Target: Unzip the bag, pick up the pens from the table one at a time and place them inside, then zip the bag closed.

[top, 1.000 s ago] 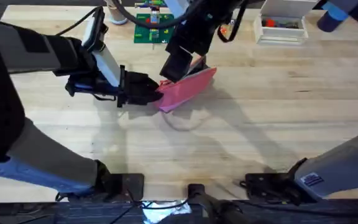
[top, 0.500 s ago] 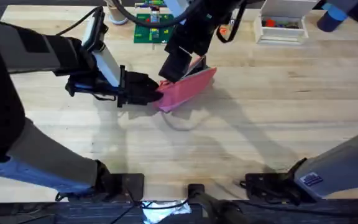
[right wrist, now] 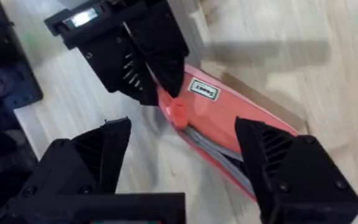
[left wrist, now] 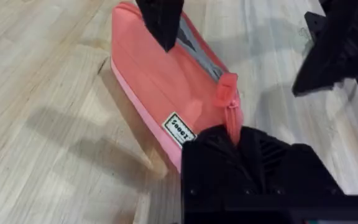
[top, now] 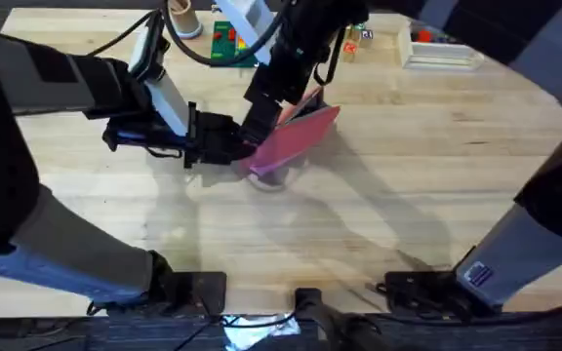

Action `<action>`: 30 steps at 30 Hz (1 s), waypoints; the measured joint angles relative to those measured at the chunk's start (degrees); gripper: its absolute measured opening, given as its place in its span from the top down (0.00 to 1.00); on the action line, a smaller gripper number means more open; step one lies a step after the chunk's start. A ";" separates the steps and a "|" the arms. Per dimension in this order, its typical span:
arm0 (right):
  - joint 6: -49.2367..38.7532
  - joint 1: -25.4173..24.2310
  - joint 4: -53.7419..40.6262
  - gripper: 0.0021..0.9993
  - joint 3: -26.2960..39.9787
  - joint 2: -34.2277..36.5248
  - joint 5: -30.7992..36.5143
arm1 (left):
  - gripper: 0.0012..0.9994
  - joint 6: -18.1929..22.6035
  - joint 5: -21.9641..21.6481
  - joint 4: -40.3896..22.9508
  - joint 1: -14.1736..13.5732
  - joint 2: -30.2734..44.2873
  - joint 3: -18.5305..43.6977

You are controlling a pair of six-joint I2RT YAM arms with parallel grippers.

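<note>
Soft pink fabric pencil pouch sits mid-table on pale plank table, zip part open, dark lining showing; contents can't tell. Left gripper pinches its end tab. Right gripper spread wide above pouch.

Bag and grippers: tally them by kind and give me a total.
Bag: 1
Grippers: 2, the left gripper and the right gripper
Total: 3
</note>
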 joint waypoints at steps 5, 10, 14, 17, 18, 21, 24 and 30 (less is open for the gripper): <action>0.44 0.00 0.04 0.00 0.00 1.34 -1.61 | 0.96 0.00 0.00 0.00 0.00 0.00 0.00; 1.79 0.00 0.15 0.00 0.00 4.27 -2.26 | 0.96 0.00 0.00 0.00 0.00 0.00 0.00; 2.59 0.00 0.39 0.01 0.00 5.76 -2.43 | 0.96 0.00 0.00 0.00 0.00 0.00 0.00; 2.95 0.00 0.44 0.08 0.00 5.82 -2.61 | 0.96 0.00 0.00 0.00 0.00 0.00 0.00; 2.98 0.00 0.52 0.10 0.00 5.82 -2.61 | 0.96 0.00 0.00 0.00 0.00 0.00 0.00; 3.23 0.00 0.83 0.22 0.00 5.82 -2.63 | 0.96 0.00 0.00 0.00 0.00 0.00 0.00; 3.44 0.00 1.25 0.34 0.00 5.82 -3.45 | 0.96 0.00 0.00 0.00 0.00 0.00 0.00; 3.86 0.00 2.30 0.58 0.00 5.82 -5.22 | 0.96 0.00 0.00 0.00 0.00 0.00 0.00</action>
